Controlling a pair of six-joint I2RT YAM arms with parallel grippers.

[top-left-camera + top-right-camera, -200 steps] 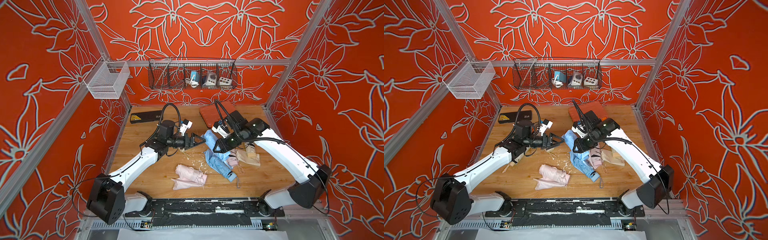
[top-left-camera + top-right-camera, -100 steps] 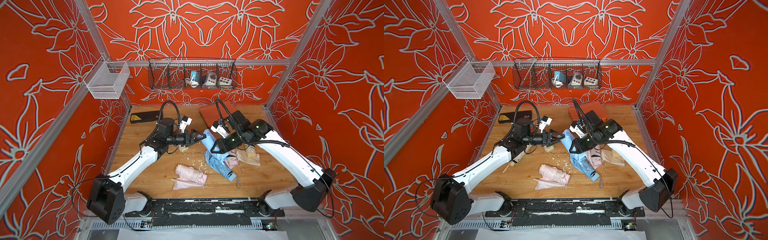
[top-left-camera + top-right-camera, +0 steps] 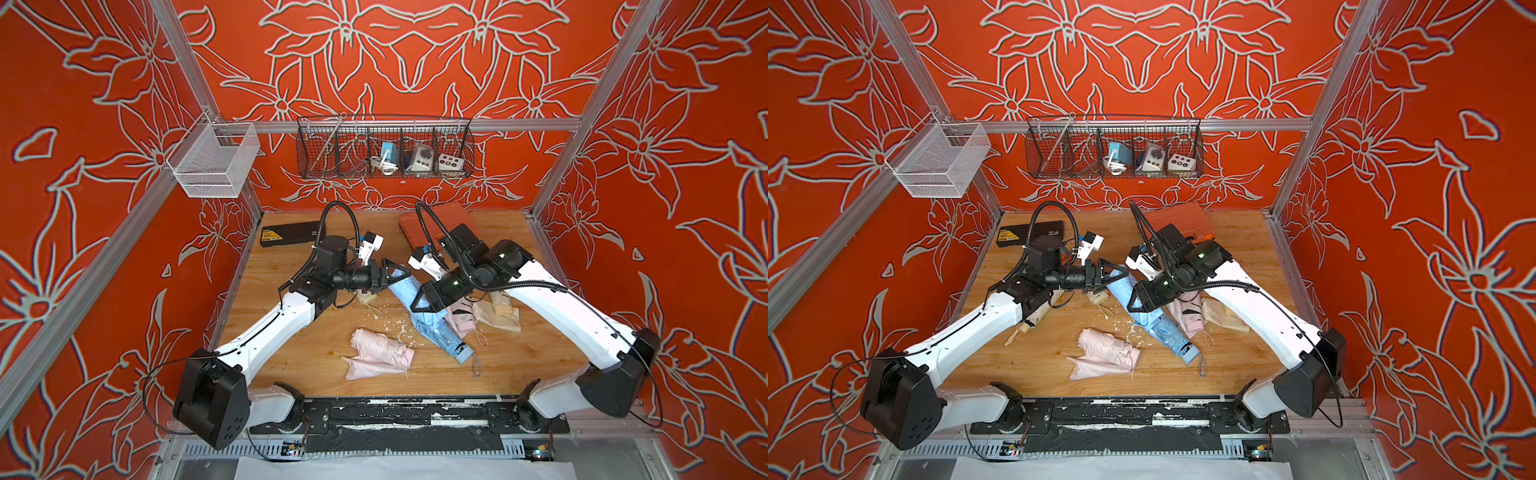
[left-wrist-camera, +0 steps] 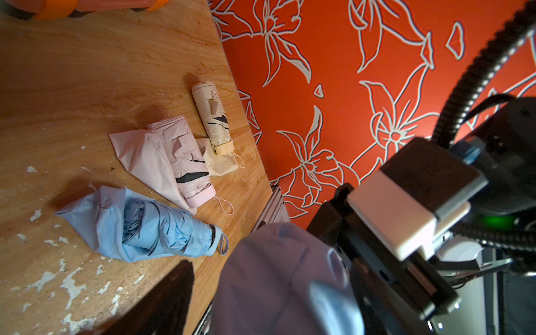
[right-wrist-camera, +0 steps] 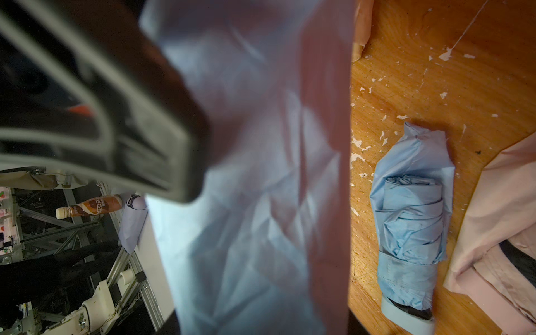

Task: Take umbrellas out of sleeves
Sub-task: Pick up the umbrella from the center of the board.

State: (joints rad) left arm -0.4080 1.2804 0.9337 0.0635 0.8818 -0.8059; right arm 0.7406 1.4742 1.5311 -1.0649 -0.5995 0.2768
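A: Right claw (image 3: 422, 302) is pinched onto a light blue sleeve (image 3: 406, 289), holding it slanted above the counter (image 3: 519, 357).

B: And the left claw (image 3: 400, 279) is right at the raised end, jaws spread wide on either side of it. In the left wrist view one dark finger (image 4: 171, 295) stands clear of the fabric, so there's no grip from that side.

A: Anything inside that sleeve?

B: The end looks rounded and full up close, but I can't tell what's in it.

A: Down on the counter, a light blue umbrella (image 4: 156, 229) lies with a loose blue sleeve (image 4: 87, 214) rumpled around one end.

B: Just beside it is a pale pink umbrella (image 4: 188, 168) on a flattened pink sleeve (image 4: 139, 153), then a cream umbrella (image 4: 213, 116). A second pink umbrella (image 3: 376, 347) lies nearer the front edge, well apart from those.
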